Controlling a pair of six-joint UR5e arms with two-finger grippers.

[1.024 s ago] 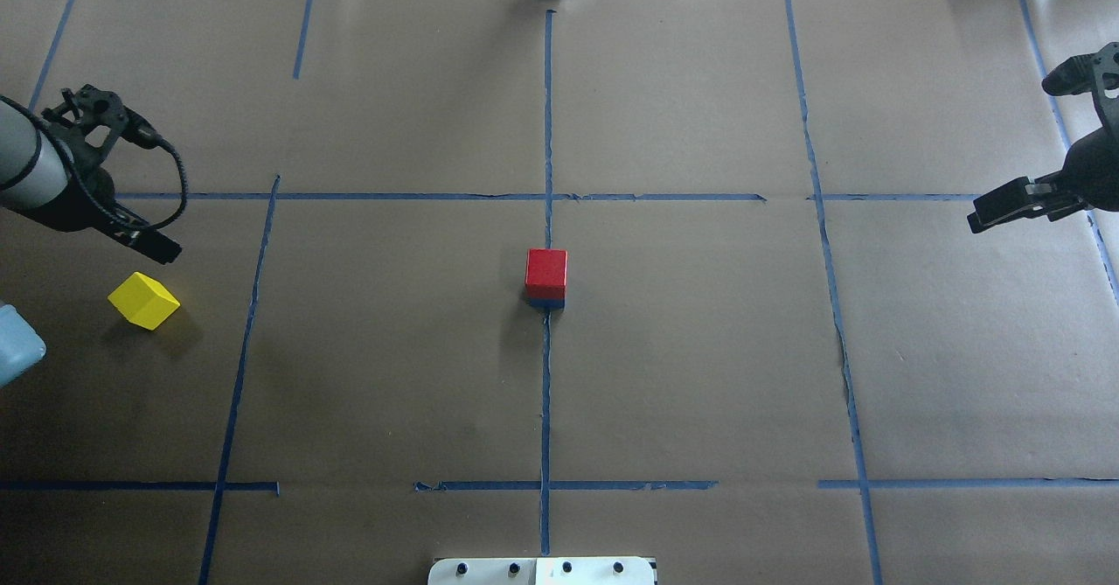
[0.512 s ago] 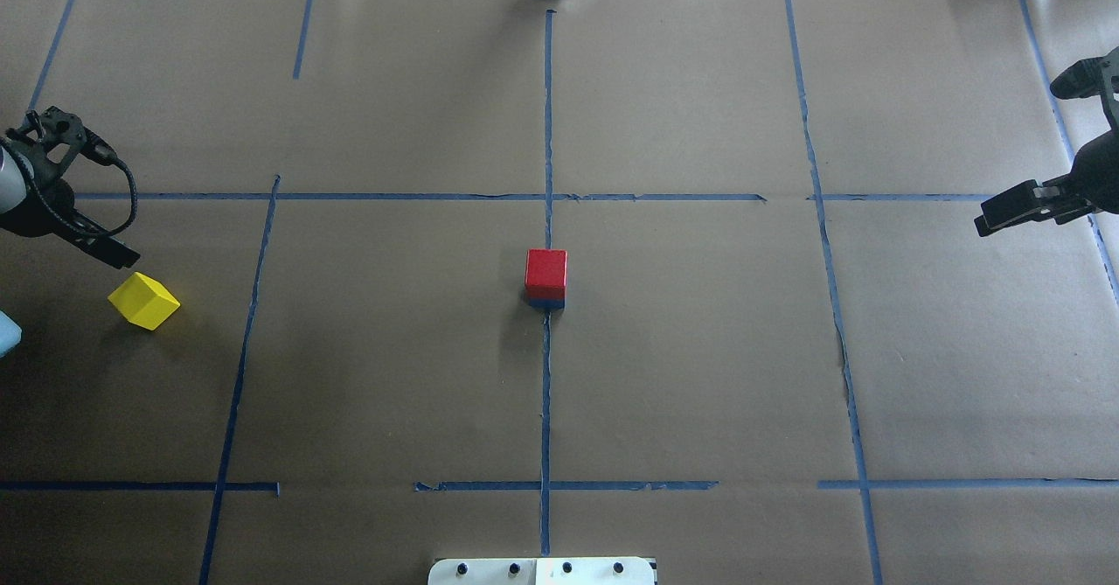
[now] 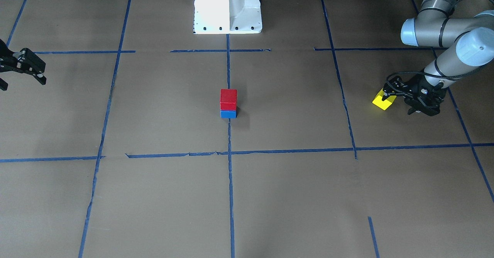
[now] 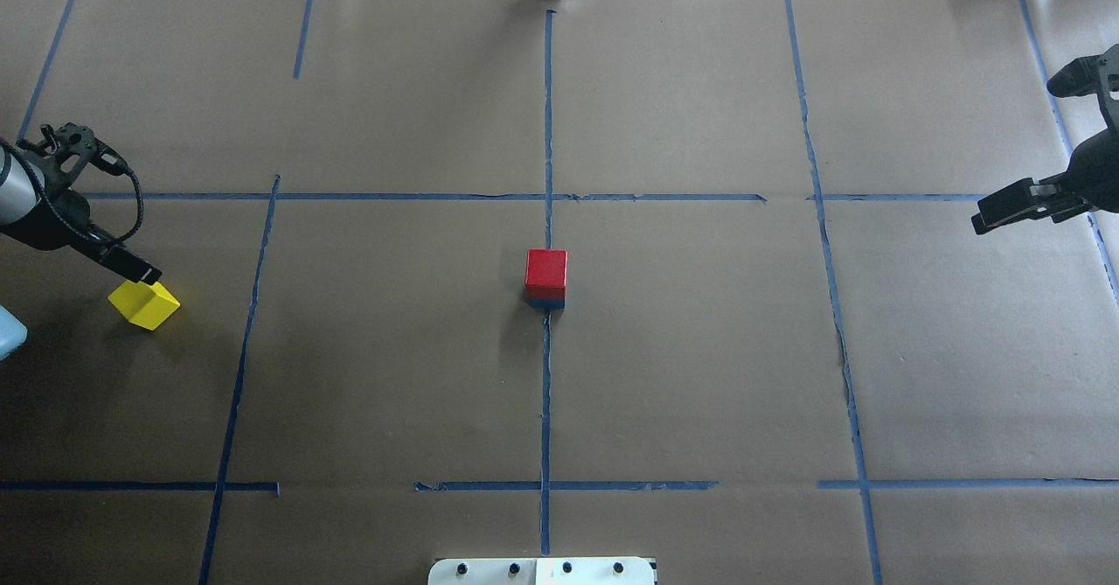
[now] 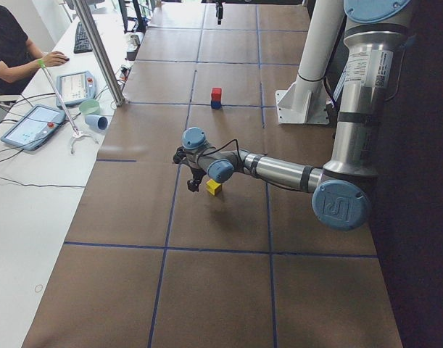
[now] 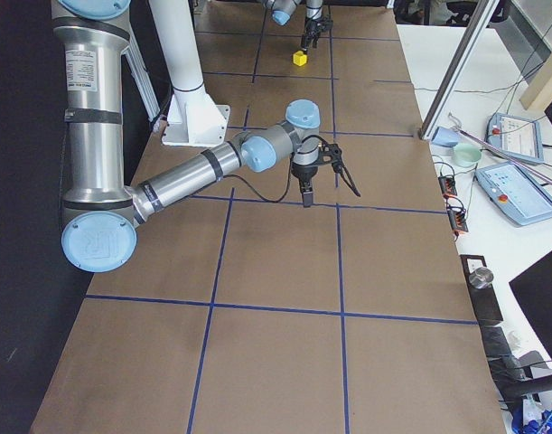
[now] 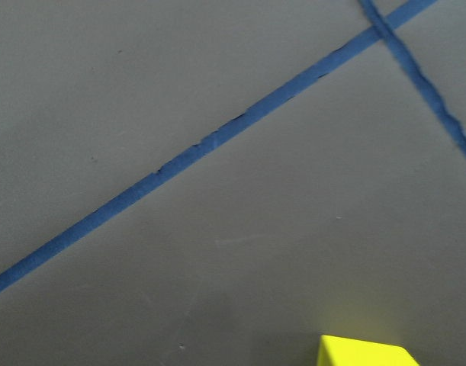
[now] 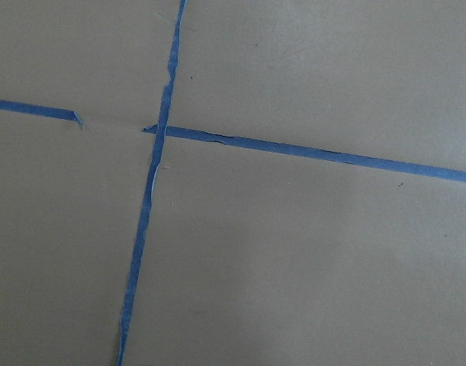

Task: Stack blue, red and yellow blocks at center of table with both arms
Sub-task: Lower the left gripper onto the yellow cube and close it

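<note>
A red block (image 4: 546, 273) sits on a blue block (image 4: 545, 302) at the table's centre; the stack also shows in the front-facing view (image 3: 228, 98). A yellow block (image 4: 144, 302) lies alone at the far left, turned at an angle. My left gripper (image 4: 140, 272) hangs right over its far edge and looks open and empty; the block's top corner shows at the bottom of the left wrist view (image 7: 364, 351). My right gripper (image 4: 1005, 209) is open and empty at the far right, well away from the blocks.
Blue tape lines (image 4: 546, 130) divide the brown paper table cover into a grid. The robot's white base (image 3: 227, 7) stands at the table's near edge. A pale blue joint cap of my left arm shows at the left edge beside the yellow block.
My left gripper swung out to the left, then came back down and right until it is over the yellow block. The right gripper barely moved. The blocks have not moved.
</note>
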